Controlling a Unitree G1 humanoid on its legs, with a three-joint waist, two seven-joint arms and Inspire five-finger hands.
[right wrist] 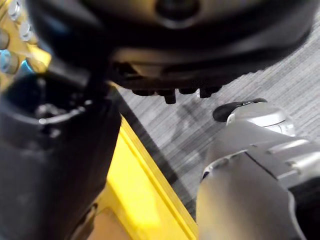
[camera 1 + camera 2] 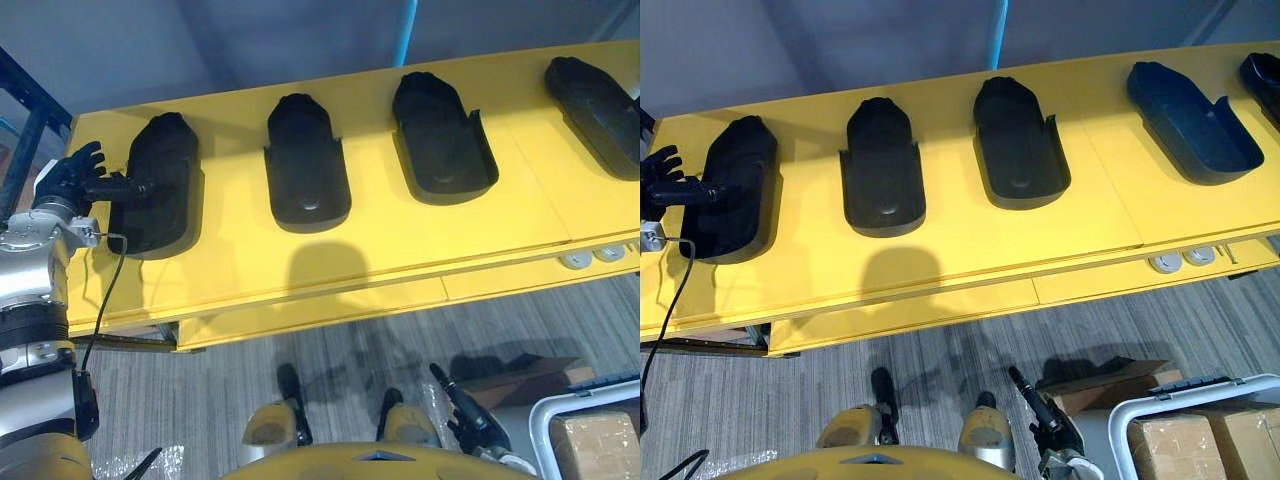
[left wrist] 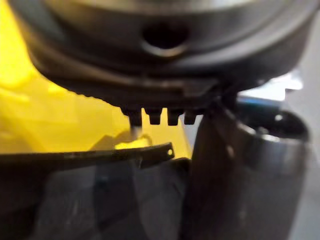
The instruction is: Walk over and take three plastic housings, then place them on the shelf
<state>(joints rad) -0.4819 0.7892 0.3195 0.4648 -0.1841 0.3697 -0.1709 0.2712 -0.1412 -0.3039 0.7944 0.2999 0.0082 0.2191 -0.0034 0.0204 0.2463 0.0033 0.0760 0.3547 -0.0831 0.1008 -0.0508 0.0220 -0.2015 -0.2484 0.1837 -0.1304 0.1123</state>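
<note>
Several black plastic housings lie in a row on the yellow table (image 2: 300, 270): the leftmost (image 2: 165, 185), a second (image 2: 305, 165), a third (image 2: 440, 135) and a fourth (image 2: 595, 105). My left hand (image 2: 78, 175) is at the table's left end beside the leftmost housing. Its fingers are spread and its thumb reaches onto that housing's near rim. In the left wrist view the housing's rim (image 3: 100, 155) lies just past the thumb (image 3: 240, 170). My right hand (image 2: 468, 412) hangs low over the floor in front of the table, fingers relaxed, holding nothing.
A dark blue shelf frame (image 2: 25, 130) stands left of the table. On the floor at the lower right are a crate (image 2: 548, 420) holding cardboard boxes and a loose cardboard piece (image 2: 525, 380). Round sockets (image 2: 590, 257) sit on the lower shelf beneath the table's front edge.
</note>
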